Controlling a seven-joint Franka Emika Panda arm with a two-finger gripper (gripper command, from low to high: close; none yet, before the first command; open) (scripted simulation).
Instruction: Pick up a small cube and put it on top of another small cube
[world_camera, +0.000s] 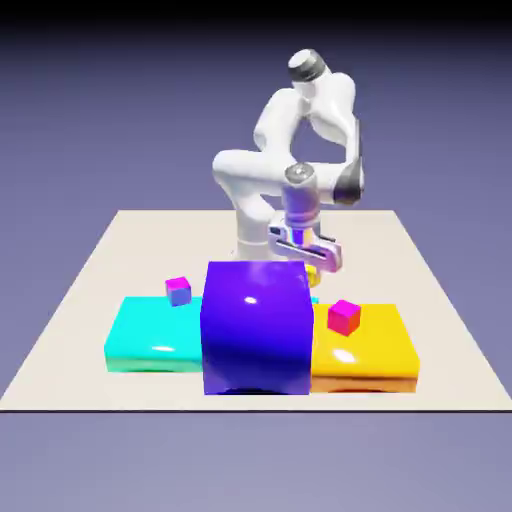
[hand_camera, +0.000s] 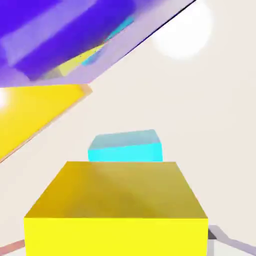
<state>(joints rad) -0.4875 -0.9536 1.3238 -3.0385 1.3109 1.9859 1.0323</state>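
A white robot arm bends down over a pale beige counter (world_camera: 90, 290), its hand (world_camera: 311, 266) pointing downward behind a large glossy dark blue block (world_camera: 256, 328). The hand is closed on a tiny plain yellow cube (hand_camera: 116, 207), which fills the bottom of the hand view; in the exterior view only a sliver of it shows, just past the blue block's top right corner. A small cyan cube (hand_camera: 126, 146) lies on the counter just beyond it. A large flat cyan block (world_camera: 155, 335) and a large flat yellow block (world_camera: 362, 348) flank the blue block, each with a small magenta cube on top (world_camera: 178, 290) (world_camera: 344, 316).
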